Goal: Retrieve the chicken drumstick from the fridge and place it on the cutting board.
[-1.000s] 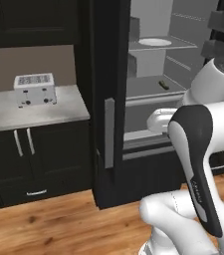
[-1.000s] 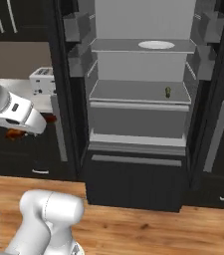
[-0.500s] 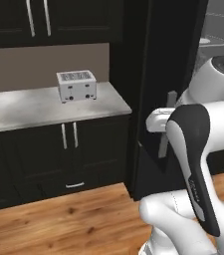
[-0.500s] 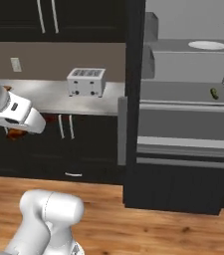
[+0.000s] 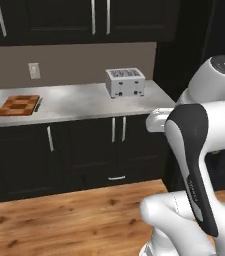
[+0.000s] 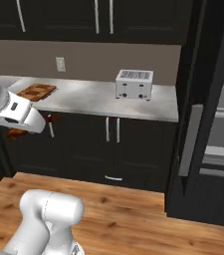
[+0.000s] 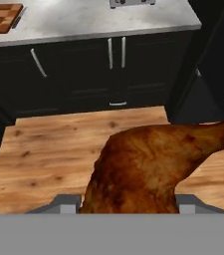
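Far left on the counter (image 5: pixel 79 102): the board (image 5: pixel 18 105), chequered brown and tan, lying flat near the wall under a socket (image 5: pixel 33 70). From the right base view it sits at the counter's left end (image 6: pixel 36 91); in the hand view it shows at the top left corner (image 7: pixel 2 16).

Moving right along the grey counter: bare stretch, then a toaster (image 5: pixel 125 82), white, four slots, standing near the right end. Same toaster in the right base view (image 6: pixel 134 84), well apart from the board.

Below the counter: black cabinets (image 5: pixel 84 150) with thin silver handles; more black cabinets above. Wooden floor (image 5: pixel 69 220) in front.

Gripper (image 6: pixel 31 124) at the left of the right base view, held low in front of the cabinets, off the counter's front edge and below the board. A reddish-brown bit of the drumstick (image 6: pixel 17 133) pokes out beside it. In the hand view the drumstick (image 7: pixel 148 169) looms large between the two finger tips, thick end down by the fingers, thin end running out to the right. Claw pinched on the drumstick, carried in the air over the floor.

Far right: the fridge (image 6: pixel 208 114), dark frame, door open, grey shelves inside.
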